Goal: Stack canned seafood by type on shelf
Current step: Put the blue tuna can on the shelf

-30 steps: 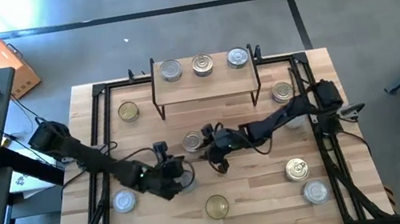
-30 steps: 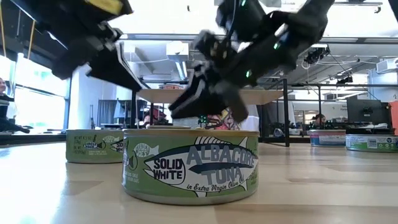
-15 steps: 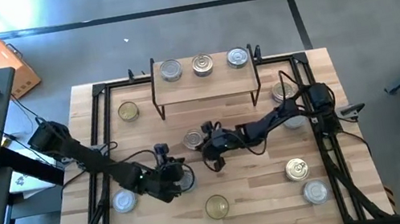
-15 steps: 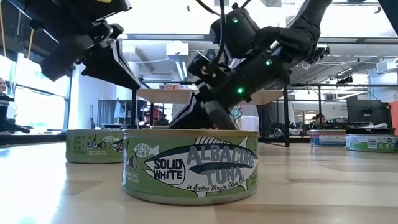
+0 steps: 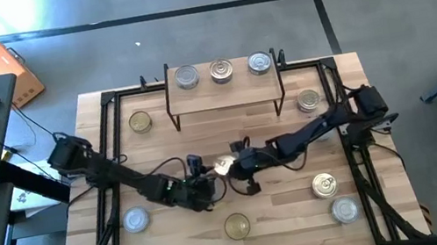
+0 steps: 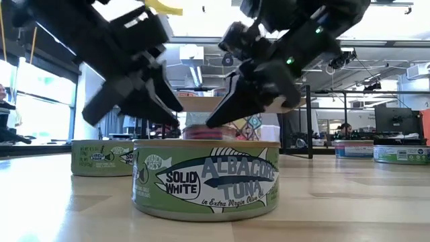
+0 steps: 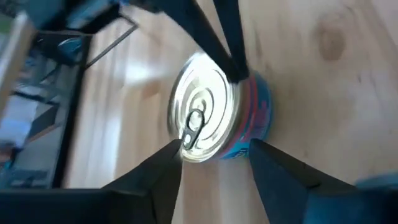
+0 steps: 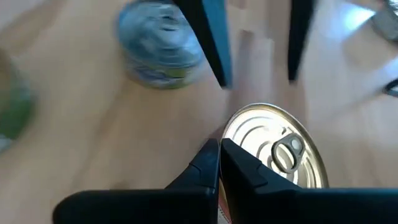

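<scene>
A ring-pull tin (image 5: 224,164) with a blue and red side (image 7: 258,115) is held up off the tabletop near its middle. My left gripper (image 7: 214,152) is open, one finger on either side of the tin's near part; whether they touch it does not show. My right gripper (image 8: 219,163) is shut, at the tin's rim on the opposite side. The shelf (image 5: 225,91) stands at the far edge on black wire legs, with three silver tins (image 5: 221,70) in a row on its board. My right gripper meets the ring-pull tin with its shut fingertips (image 7: 235,67) at the top rim (image 7: 244,82), on the side away from my left gripper. The fingers come slanting down from the table's right. They pinch the rim.
Loose tins lie around: gold-topped ones at the far left (image 5: 140,122), near middle (image 5: 236,224) and near right (image 5: 324,183), silver ones at the near left (image 5: 135,219), right (image 5: 308,100) and near right corner (image 5: 344,208). A green tuna tin (image 6: 205,178) fills the low view.
My left gripper has gone toward the table's right, up to the ring-pull tin, and has opened. My right gripper has moved across to the tin's rim. The tin has been lifted and carried a little toward the near right.
</scene>
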{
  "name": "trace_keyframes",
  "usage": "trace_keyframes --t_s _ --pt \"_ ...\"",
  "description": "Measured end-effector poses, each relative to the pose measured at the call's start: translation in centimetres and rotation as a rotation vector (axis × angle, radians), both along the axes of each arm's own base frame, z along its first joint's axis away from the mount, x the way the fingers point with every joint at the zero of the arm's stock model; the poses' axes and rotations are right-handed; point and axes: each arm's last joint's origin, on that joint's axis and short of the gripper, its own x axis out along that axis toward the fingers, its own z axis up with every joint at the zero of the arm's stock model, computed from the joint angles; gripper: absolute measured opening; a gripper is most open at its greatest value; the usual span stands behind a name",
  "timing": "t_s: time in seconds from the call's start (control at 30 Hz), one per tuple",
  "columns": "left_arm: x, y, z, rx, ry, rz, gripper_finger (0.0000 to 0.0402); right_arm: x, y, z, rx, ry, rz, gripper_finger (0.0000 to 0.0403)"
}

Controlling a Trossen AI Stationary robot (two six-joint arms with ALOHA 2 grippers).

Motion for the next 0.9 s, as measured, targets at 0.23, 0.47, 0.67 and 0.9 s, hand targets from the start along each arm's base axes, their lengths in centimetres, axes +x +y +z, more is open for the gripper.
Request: trace_keyframes --t_s 0.23,0.47,0.67,0.9 --pt "1.4 0.2 -1.9 -0.061 0.034 -0.106 0.0176 -0.5 1.5 0.5 0.023 0.001 0.025 0.0001" --pt "1.8 0.1 -2.0 -0.106 0.027 -0.144 0.0095 -0.6 1.8 0.5 0.025 0.000 0.034 0.0000" --pt "1.7 0.0 -2.0 -0.130 0.035 -0.175 0.0008 -0.4 1.8 0.9 0.024 -0.021 0.031 0.0001" --pt "1.8 -0.1 -1.5 -0.144 0.010 -0.181 0.0001 0.4 2.6 2.5 -0.055 -0.006 0.043 0.0024"
